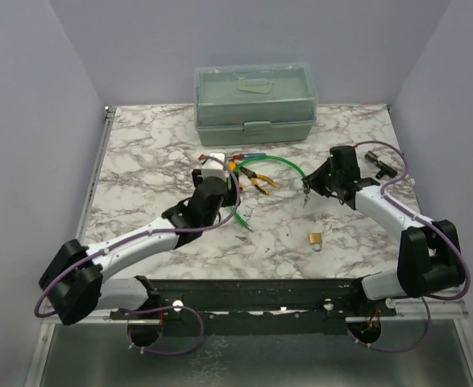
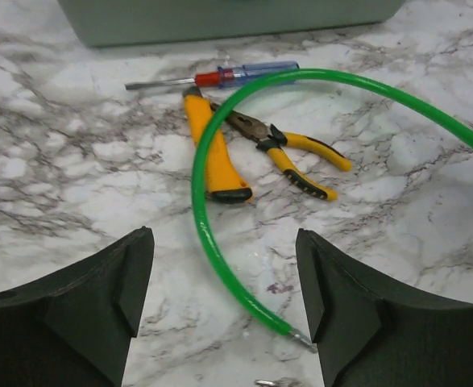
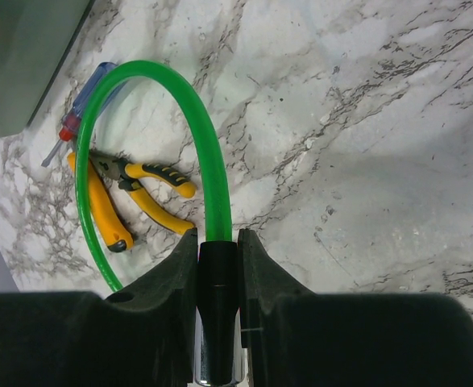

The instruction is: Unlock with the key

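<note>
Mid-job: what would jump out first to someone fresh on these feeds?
The bright green cable loops across the table's middle, its black end clamped in the right gripper. The left gripper hangs open near the cable's free tip, and a brass padlock lies near the front.

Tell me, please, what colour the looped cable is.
Bright green; the cable shows best in the left wrist view.

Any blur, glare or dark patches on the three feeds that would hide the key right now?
Top external: even soft light, no glare; padlock clear, smaller items unresolved. Left wrist: marble crisp, what looks like the key glints, cropped by the bottom edge; fingers of the left tool near-black. Right wrist: green cable sharp, case corner blurred.
</note>
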Robot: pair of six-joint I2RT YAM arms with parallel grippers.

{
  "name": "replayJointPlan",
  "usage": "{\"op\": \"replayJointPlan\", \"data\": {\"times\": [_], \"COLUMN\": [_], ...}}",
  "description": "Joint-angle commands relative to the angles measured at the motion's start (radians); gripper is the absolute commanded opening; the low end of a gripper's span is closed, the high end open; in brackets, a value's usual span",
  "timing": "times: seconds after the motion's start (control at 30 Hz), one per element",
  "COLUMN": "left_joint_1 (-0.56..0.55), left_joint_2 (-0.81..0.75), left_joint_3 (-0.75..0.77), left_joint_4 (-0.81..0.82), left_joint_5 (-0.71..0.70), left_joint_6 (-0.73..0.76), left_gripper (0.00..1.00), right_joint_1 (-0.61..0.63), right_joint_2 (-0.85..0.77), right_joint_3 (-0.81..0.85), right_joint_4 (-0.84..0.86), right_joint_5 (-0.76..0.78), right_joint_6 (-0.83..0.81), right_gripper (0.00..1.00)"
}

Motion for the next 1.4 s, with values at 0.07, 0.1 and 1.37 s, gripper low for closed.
{"op": "replayJointPlan", "data": {"times": [0.07,0.1,1.37], "left_joint_1": [0.029,0.028,0.149], "left_joint_2": [0.267,0.291,0.354], "left_joint_3": [0.217,0.232,0.273], "left_joint_4": [-0.386,-0.386,-0.420], "left_joint_5": [0.221,0.225,-0.177], "left_joint_6": [-0.481,-0.496,-0.038], "left_gripper": [0.75,0.75,0.00], "right_joint_1": [-0.006,-0.006,-0.005], "right_joint_2": [-0.015,-0.021,-0.027], "right_joint_3": [-0.006,-0.011,-0.023], "right_joint_4": [0.014,0.012,0.075], "right_joint_5": [-0.047,-0.047,-0.040], "right_joint_6": [-0.005,-0.005,-0.102], "right_gripper": [0.00,0.00,0.00]}}
